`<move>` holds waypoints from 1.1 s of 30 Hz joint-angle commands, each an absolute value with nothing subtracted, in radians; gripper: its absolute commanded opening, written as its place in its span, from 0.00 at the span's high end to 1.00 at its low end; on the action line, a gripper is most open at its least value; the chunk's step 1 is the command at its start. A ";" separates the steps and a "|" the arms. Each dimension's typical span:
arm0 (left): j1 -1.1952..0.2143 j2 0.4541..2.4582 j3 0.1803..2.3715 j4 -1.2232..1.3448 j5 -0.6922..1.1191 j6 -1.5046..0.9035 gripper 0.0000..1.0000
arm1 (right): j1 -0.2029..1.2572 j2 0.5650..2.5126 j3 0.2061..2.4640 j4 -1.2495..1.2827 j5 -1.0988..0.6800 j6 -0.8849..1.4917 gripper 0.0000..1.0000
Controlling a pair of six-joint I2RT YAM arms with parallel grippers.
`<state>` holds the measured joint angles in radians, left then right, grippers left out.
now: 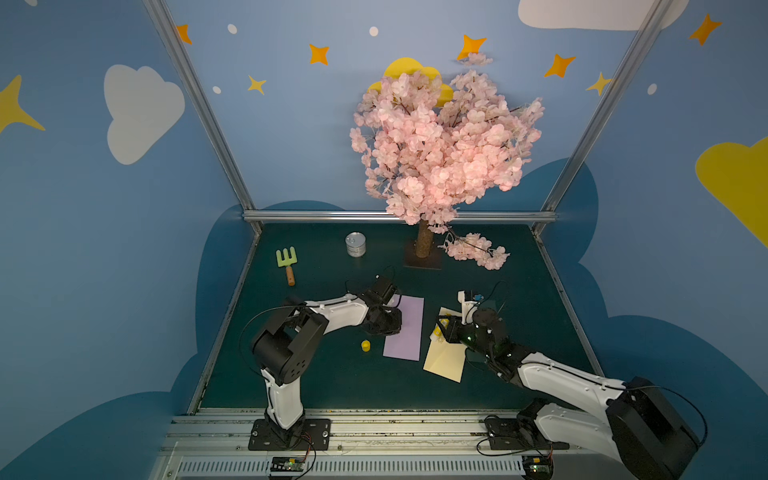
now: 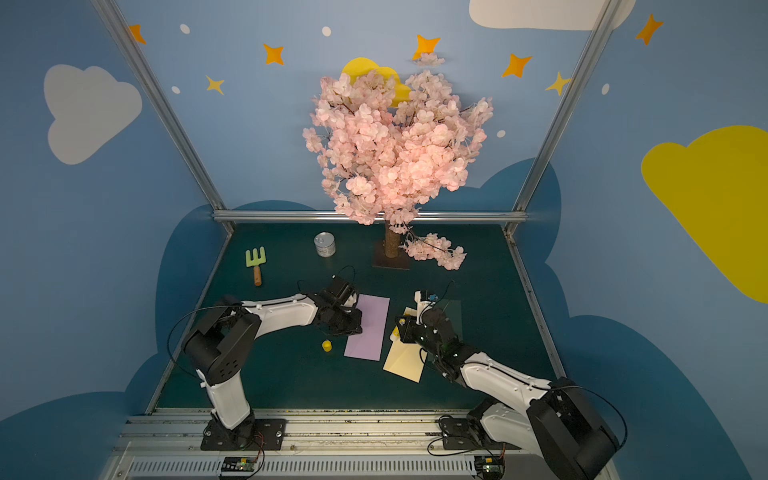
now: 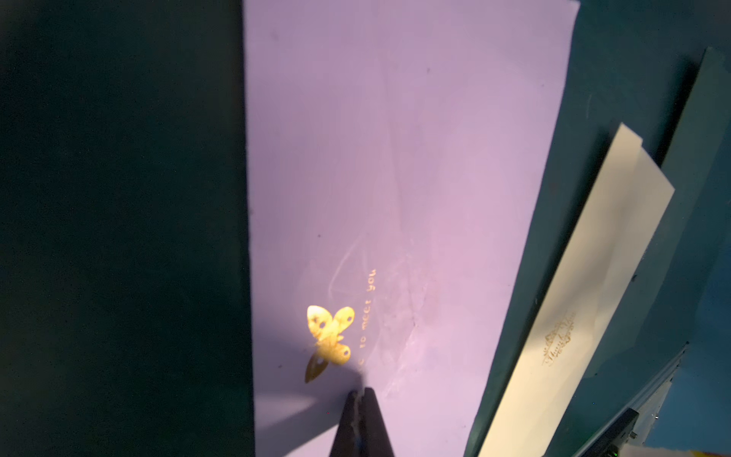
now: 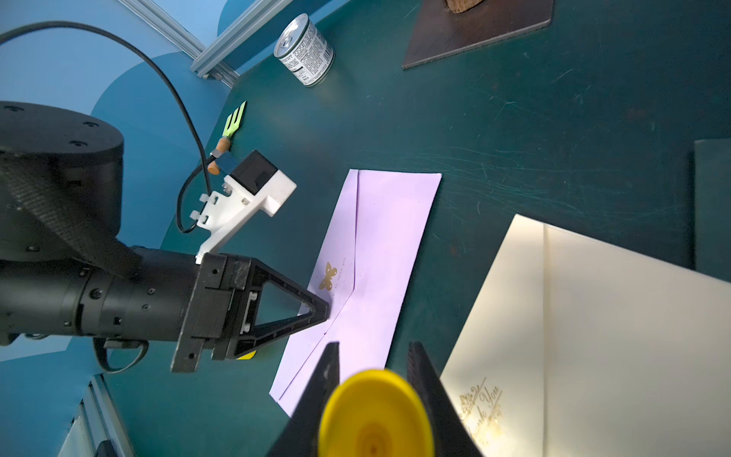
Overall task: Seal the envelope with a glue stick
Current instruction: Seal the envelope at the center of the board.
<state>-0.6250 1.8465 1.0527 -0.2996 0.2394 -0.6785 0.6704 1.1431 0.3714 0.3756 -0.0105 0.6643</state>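
**Glue stick clamped in the right pincer, left pincer pressed on the purple envelope**

In both top views, the left pincer (image 1: pixel 397 327) (image 2: pixel 360 328) sits at the edge of the purple envelope (image 1: pixel 409 334) (image 2: pixel 370 332), which lies flat on the dark green surface (image 1: pixel 332 374). Just beside it lies a cream envelope (image 1: pixel 444 359) (image 2: pixel 405 361), set at a slant. The right pincer (image 1: pixel 439 327) (image 2: pixel 399 328) is over the far part of that envelope, and the yellow of the glue stick (image 1: pixel 437 332) (image 2: pixel 397 332) shows at its tips. A small yellow cap (image 1: pixel 365 345) (image 2: pixel 327 345) stands alone on the surface, near the purple envelope on its other side. Farther back are a tin can (image 1: pixel 355 244), a green toy fork (image 1: pixel 286 262) and a pink blossom tree (image 1: pixel 444 137).

In the left wrist view, the left pincer (image 3: pixel 359 395) has its two fingers pressed together with nothing between them. Their tips touch the purple envelope (image 3: pixel 395 158) beside a gold butterfly print (image 3: pixel 328 340). The cream envelope (image 3: pixel 573 296) lies alongside.

In the right wrist view, the right pincer (image 4: pixel 374 346) is clamped on the glue stick (image 4: pixel 374 415), which is seen end-on as a round yellow disc between the two fingers. Beyond it, the left pincer (image 4: pixel 322 308) touches the folded flap of the purple envelope (image 4: pixel 387 237). The cream envelope (image 4: pixel 593 316) bears gold script.
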 commanded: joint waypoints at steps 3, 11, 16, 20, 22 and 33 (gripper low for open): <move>-0.601 1.837 1.050 -0.417 0.182 -0.648 0.97 | 0.666 1.116 0.382 0.365 -0.013 0.649 1.00; -0.594 1.668 1.118 -0.432 0.260 -0.637 0.78 | 0.666 1.058 0.411 0.317 -0.012 0.631 1.00; -0.592 1.584 1.132 -0.428 0.314 -0.622 0.51 | 0.663 1.021 0.430 0.277 -0.012 0.608 1.00; -0.592 1.522 1.102 -0.377 0.405 -0.599 0.30 | 0.652 0.982 0.452 0.216 -0.019 0.599 1.00; -0.592 1.498 1.072 -0.327 0.470 -0.580 0.23 | 0.643 0.967 0.463 0.191 -0.039 0.598 1.00; -0.673 1.446 0.946 -0.059 0.706 -0.466 0.07 | 0.571 1.009 0.574 0.074 -0.283 0.687 1.00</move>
